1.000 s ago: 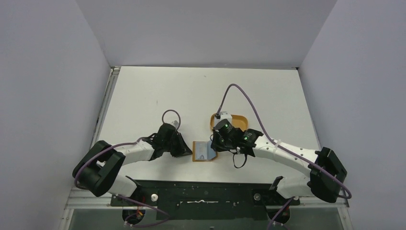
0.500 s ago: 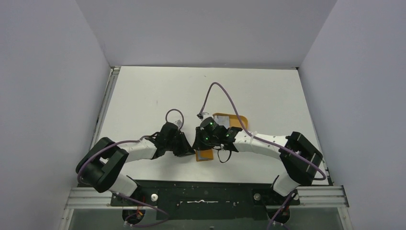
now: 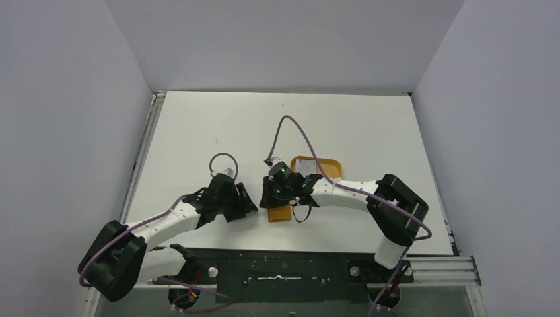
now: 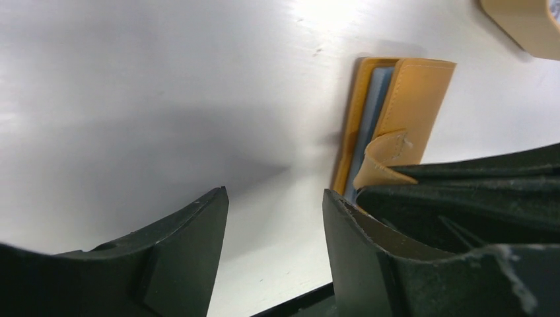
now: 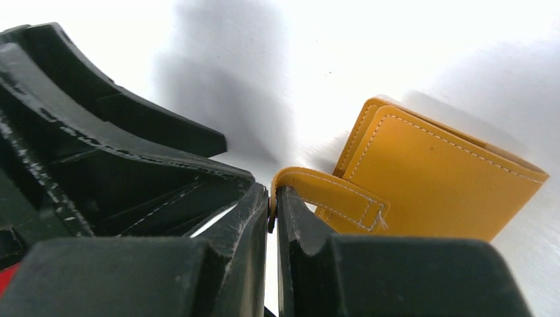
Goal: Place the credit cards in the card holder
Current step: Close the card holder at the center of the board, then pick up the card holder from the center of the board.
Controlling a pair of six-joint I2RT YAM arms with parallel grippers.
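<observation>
A blue card (image 4: 368, 125) sits inside the holder (image 3: 280, 214), which lies folded over at the middle of the desk's (image 3: 218, 125) near edge. The right tool (image 5: 272, 214) pinches the holder's strap. The left tool (image 4: 274, 205) hangs spread and empty beside it. No loose card shows, so snapping the holder shut seems all that is left. The desk is white and the walls (image 3: 284, 39) are plain and pale.

A small, flat, tan-orange leather-like card holder (image 4: 413, 92) with pale stitching is pictured folded nearly shut on the white tabletop (image 3: 198, 132), toward its near edge. A thin light blue plastic credit card (image 4: 378, 105) is seen edge-on between the covers. The strap tab (image 5: 333, 195) is pinched by the right gripper (image 5: 273, 198).
</observation>
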